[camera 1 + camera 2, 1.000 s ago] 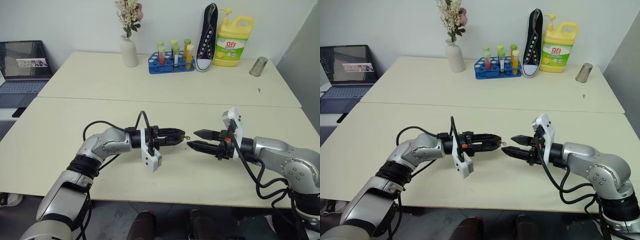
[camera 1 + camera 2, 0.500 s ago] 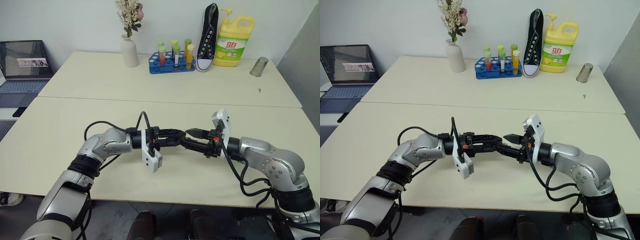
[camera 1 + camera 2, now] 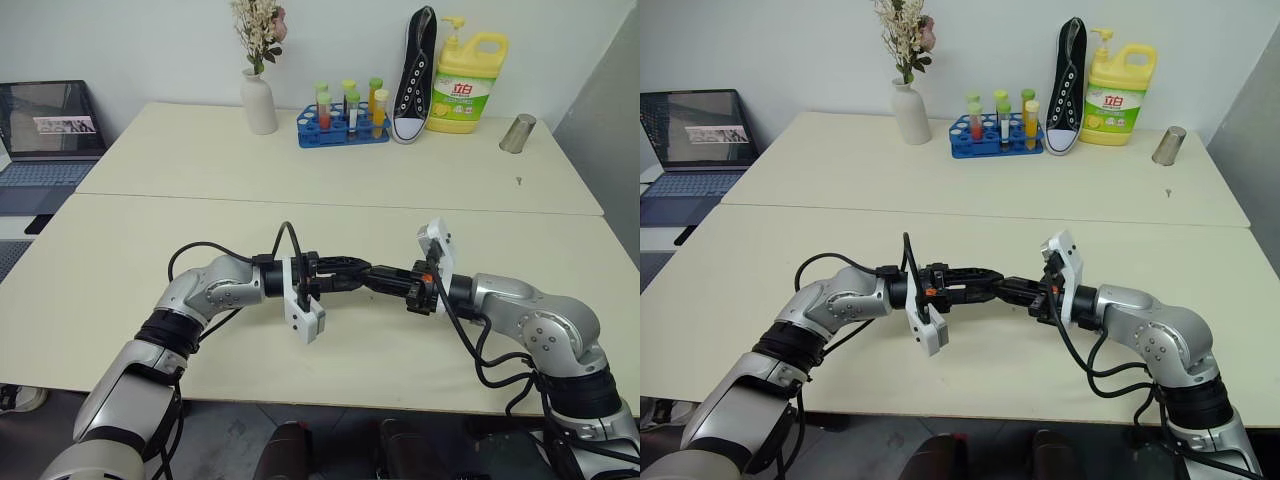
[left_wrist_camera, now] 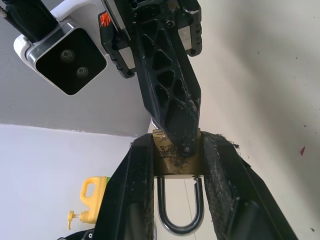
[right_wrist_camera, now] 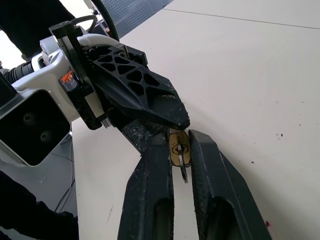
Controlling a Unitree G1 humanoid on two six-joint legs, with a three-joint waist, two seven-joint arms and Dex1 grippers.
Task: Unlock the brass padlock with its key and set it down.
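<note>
My left gripper (image 3: 364,272) points level to the right above the table and is shut on the brass padlock (image 4: 175,163). The yellow body is pinched between its fingers, and the silvery shackle (image 4: 180,220) hangs back toward the wrist. My right gripper (image 3: 373,278) meets it tip to tip from the right. In the right wrist view its fingers (image 5: 150,190) stand close together around the padlock's end face (image 5: 177,148). A thin silvery sliver between them there looks like the key (image 5: 184,174).
Along the far table stand a white vase (image 3: 259,100), a blue test-tube rack (image 3: 343,125), a black shoe (image 3: 414,75), a yellow detergent bottle (image 3: 466,80) and a metal cup (image 3: 517,132). A laptop (image 3: 45,130) sits at the far left. Both hands hover over the near table (image 3: 200,240).
My right gripper has moved left up to the tip of the left gripper. Its fingers, wide apart before, have closed together. The left arm has kept still.
</note>
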